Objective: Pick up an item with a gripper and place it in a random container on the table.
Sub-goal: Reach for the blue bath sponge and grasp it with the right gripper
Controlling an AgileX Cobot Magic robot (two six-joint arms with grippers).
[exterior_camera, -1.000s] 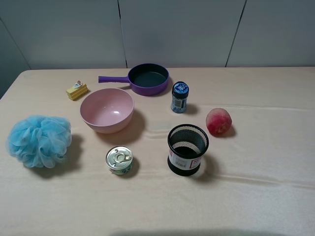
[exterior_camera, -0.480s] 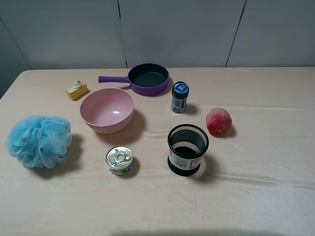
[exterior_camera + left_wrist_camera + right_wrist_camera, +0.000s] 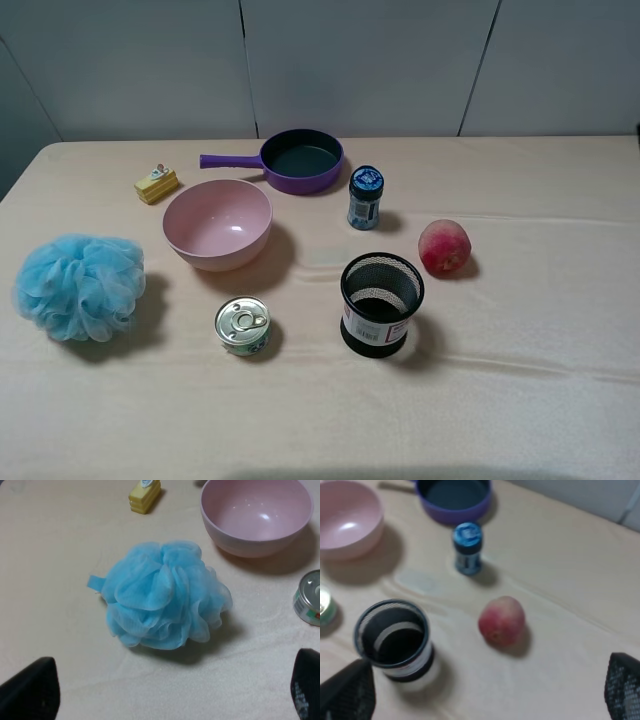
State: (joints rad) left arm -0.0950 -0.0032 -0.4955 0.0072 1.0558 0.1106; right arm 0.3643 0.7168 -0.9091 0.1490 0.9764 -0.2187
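Left wrist view: the left gripper hangs above the table, angled down, jaws spread wide and holding nothing. The blue pouf lies on the cloth ahead of the fingertips, untouched, near the pink bowl and well apart from the purple pan. The right gripper is likewise spread wide and empty, looking down on the peach and the black mesh cup.

Left gripper's black fingers and the silver ring-pull tin can are cropped by the frame edge. Right wrist view is blurred; label illegible on the small blue-capped bottle.
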